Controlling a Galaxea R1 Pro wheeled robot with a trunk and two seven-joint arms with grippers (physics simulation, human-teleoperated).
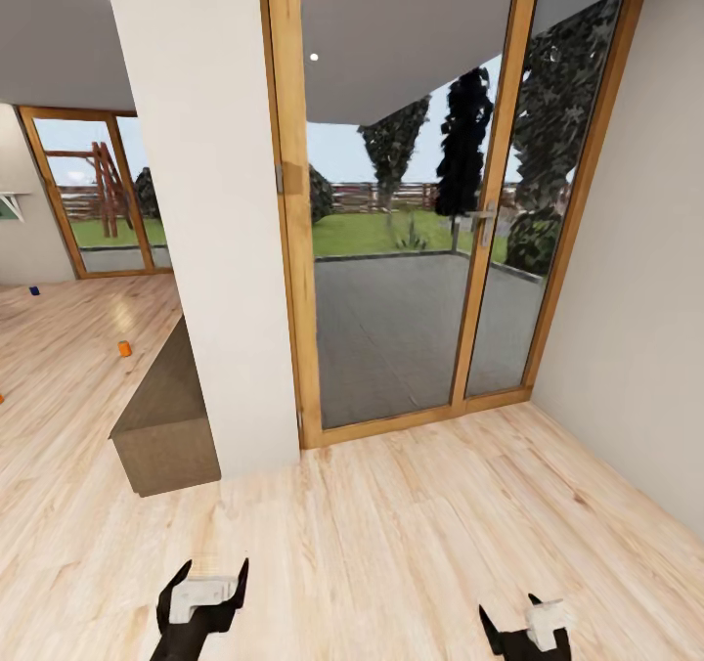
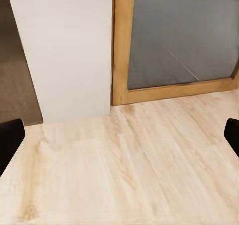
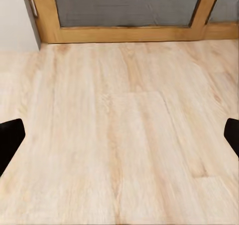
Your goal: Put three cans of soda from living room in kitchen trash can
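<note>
orange can (image 1: 124, 349) on floor | blue can (image 1: 34, 290) farther | no readable writing

No legible text, labels, brands, numbers or signs observed on any surface in the head view or either wrist view.

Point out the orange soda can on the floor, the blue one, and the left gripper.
Orange soda can (image 1: 124, 349), head view, on its orange side.
Blue soda can (image 1: 34, 290), head view, on its small dark body.
Left gripper (image 1: 213, 575), head view, midway between its black fingertips.
</note>
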